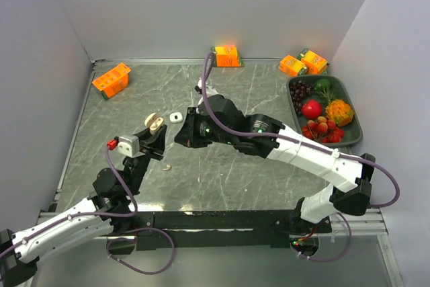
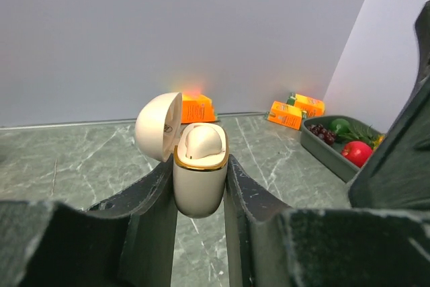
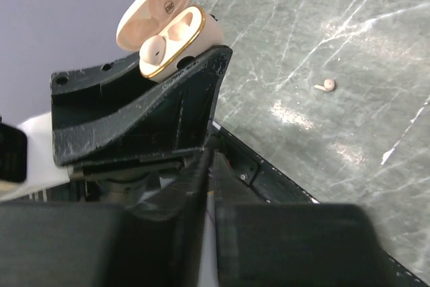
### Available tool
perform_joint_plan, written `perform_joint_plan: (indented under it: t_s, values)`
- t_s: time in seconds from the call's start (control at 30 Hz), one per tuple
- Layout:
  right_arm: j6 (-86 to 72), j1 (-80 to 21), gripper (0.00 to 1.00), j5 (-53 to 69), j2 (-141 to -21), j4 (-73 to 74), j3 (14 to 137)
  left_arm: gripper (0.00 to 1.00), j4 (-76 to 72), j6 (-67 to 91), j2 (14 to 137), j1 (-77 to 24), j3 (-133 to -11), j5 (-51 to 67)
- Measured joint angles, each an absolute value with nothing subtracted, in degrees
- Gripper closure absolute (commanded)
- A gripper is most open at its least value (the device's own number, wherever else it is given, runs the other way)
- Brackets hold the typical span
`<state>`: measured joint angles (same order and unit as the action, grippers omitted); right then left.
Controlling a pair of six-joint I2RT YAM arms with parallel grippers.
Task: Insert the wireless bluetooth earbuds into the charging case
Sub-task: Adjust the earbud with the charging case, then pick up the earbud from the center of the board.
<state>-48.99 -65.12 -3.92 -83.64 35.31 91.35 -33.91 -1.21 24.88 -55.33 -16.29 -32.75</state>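
Left gripper: Your left gripper (image 2: 200,165) is clamped on the charging case (image 2: 199,189), one finger on each side of its body. It holds the case upright above the table (image 1: 235,179).
Case: The lid (image 2: 158,126) is swung back and the mouth faces up. In the right wrist view, one well carries a seated bud (image 3: 156,49). You can judge the well beside it to be vacant, though the angle leaves some doubt.
Loose earbud: The loose earbud (image 3: 326,85) lies flat on the table, well apart from the case. Overhead it sits on the base side of both grippers, just right of the left forearm.
Long axis: In the right wrist view its stem points left and its head right. Overhead it is too small for you to read.
Right gripper: Your right gripper (image 1: 180,134) hovers just beside the case. Its fingers are a dark blur close together, with nothing between them.
Nearer arm: The right arm is the one to use, as the left is busy with the case.
Coming move: You would probably draw the right gripper back toward the bases and bring it down across the stem.
Unclear: A small white piece (image 1: 176,117) lies beyond the case, and you cannot identify it.
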Motion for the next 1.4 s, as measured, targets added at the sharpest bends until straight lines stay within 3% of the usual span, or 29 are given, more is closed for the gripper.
perform_joint_plan:
  t_s: [0.13,0.27,0.43,0.63,0.97,1.4]
  values:
    - [-42.24,-65.10,0.61,-4.29,-80.73,33.58,87.55,0.99,-27.51,0.21,21.96,-55.33,-17.74,-34.50]
    - [-34.46,-65.10,0.58,-2.85,-76.64,27.57,74.67,0.99,-17.43,4.29,16.75,-55.33,-21.37,-38.70]
    - [-28.12,-65.10,0.52,0.84,-82.35,22.68,65.82,0.99,-7.29,10.02,8.27,-55.33,-23.20,-44.03]
    - [-27.57,-64.84,0.49,3.09,-94.37,20.97,69.47,0.99,3.79,15.73,6.20,-55.33,-25.85,-49.28]
    - [-43.42,-61.78,0.38,2.63,-105.67,18.09,74.37,0.99,9.06,19.00,6.15,-55.33,-26.35,-52.47]
    - [-47.33,-61.71,0.45,1.54,-116.22,18.72,82.65,0.99,11.94,20.49,4.69,-55.33,-26.39,-52.40]
